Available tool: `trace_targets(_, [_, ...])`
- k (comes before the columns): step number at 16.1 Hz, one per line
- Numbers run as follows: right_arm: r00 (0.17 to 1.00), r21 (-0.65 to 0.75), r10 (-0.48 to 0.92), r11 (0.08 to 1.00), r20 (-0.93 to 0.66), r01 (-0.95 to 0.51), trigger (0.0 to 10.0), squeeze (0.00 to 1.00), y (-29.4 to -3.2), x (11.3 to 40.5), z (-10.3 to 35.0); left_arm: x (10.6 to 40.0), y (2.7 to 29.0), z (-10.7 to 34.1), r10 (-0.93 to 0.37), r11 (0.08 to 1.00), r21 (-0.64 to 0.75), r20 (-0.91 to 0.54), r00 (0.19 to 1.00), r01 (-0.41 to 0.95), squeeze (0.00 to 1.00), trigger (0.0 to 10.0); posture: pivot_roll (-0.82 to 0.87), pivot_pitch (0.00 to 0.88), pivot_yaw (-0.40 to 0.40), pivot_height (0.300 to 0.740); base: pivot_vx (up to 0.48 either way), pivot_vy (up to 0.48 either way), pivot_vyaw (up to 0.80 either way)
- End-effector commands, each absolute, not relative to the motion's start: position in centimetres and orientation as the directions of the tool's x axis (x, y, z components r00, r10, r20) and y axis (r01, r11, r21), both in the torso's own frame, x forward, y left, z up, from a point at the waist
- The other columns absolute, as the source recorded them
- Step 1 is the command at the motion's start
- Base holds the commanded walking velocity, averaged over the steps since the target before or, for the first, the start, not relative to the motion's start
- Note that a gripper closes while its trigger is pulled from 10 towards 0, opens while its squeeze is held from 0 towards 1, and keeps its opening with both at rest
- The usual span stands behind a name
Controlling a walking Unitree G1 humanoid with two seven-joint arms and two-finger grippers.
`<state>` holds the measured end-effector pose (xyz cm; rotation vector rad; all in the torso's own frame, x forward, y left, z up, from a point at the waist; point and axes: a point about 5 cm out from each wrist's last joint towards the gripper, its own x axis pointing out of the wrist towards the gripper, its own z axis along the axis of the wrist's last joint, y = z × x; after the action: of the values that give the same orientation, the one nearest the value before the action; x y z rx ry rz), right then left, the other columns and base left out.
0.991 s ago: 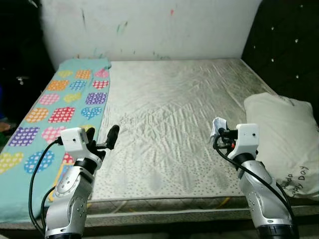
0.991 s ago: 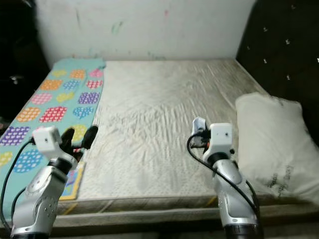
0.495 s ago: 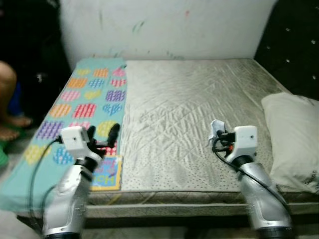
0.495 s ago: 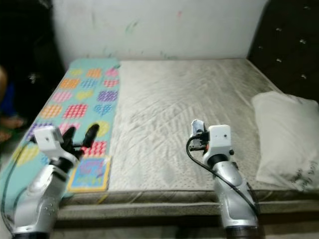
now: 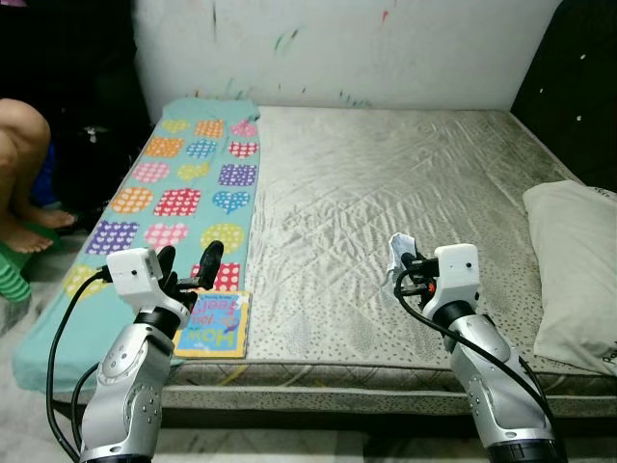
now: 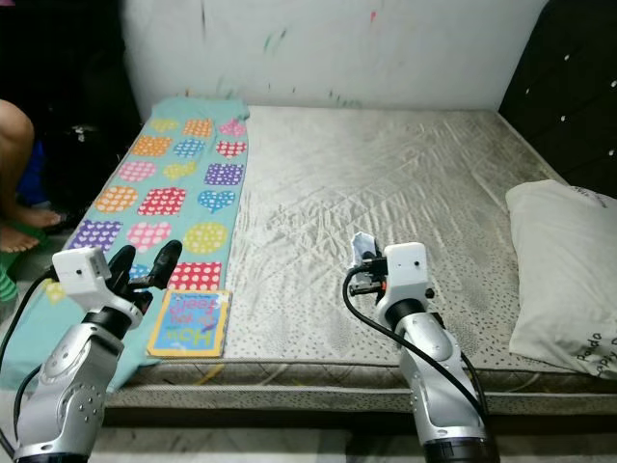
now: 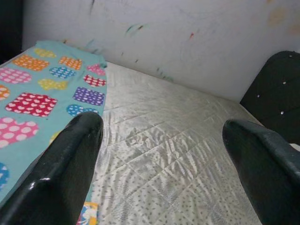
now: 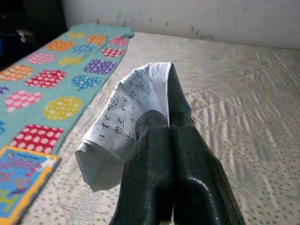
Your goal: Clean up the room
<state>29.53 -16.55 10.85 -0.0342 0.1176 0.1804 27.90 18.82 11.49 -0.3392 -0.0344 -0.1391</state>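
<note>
Paper scrap [image 8: 133, 101], white with handwritten lines, curled and folded, pinched between the two black fingers of the right gripper [image 5: 397, 262]. Fingers pressed together on it; scrap sticks up past the tips. Held above the bare mattress [image 5: 386, 183], toward the near edge, roughly mid-width.

Left gripper [image 5: 188, 265] raised over the near left part of the bed, fingers [image 7: 65, 164] spread wide apart, nothing between them. It hovers above the teal blanket [image 5: 183, 188], which is printed with coloured dotted hearts, circles and squares and runs along the left side of the mattress from the wall to the near edge.

Children's book [image 5: 214, 324], blue cover with orange border, lies flat on the near end of the teal blanket close to the mattress edge, just beside the left gripper's fingertips.

White pillow [image 5: 576, 270] on the right side of the mattress, some dark lettering near its lower corner, well apart from the right gripper.

Behind: white wall [image 5: 337, 48] with small paint marks; dark tufted headboard [image 5: 578, 87] at right. Person's bare leg [image 5: 19, 164] and foot at far left, on a green stool beside the bed.
</note>
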Motion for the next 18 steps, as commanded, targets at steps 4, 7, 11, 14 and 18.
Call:
trace_targets(4, [0.981,-0.027,0.168,0.985,-0.097,-0.171,10.0,0.0,-16.8,29.64,11.35,28.0,18.82,11.63,-0.14,0.933,-0.325,0.063,0.988,0.153,0.0,10.0,-0.08,0.014,0.0,0.74,0.06,0.0,0.13])
trace_targets(7, [0.98,-0.029,0.171,0.984,-0.099,-0.174,10.0,0.0,-16.77,29.7,11.33,28.06,18.87,11.59,-0.142,0.934,-0.321,0.062,0.988,0.154,0.0,10.0,-0.08,0.012,0.0,0.74,0.249,0.0,0.0])
trace_targets(11, [0.98,-0.027,0.172,0.984,-0.098,-0.175,10.0,0.0,-16.69,29.73,11.33,28.14,18.92,11.6,-0.146,0.936,-0.314,0.063,0.987,0.158,0.0,10.0,-0.08,0.01,0.001,0.74,0.247,0.0,0.0])
trace_targets(14, [0.981,-0.027,0.169,0.985,-0.097,-0.173,10.0,0.0,-16.72,29.73,11.33,28.18,18.93,11.59,-0.147,0.937,-0.311,0.062,0.987,0.159,0.0,10.0,-0.08,0.01,0.001,0.74,0.252,0.0,0.0])
trace_targets(18, [0.982,-0.026,0.167,0.985,-0.094,-0.17,10.0,0.0,-16.73,29.77,11.37,28.26,18.94,11.61,-0.148,0.939,-0.305,0.063,0.987,0.16,0.0,10.0,-0.08,0.01,0.002,0.74,0.257,0.0,0.0])
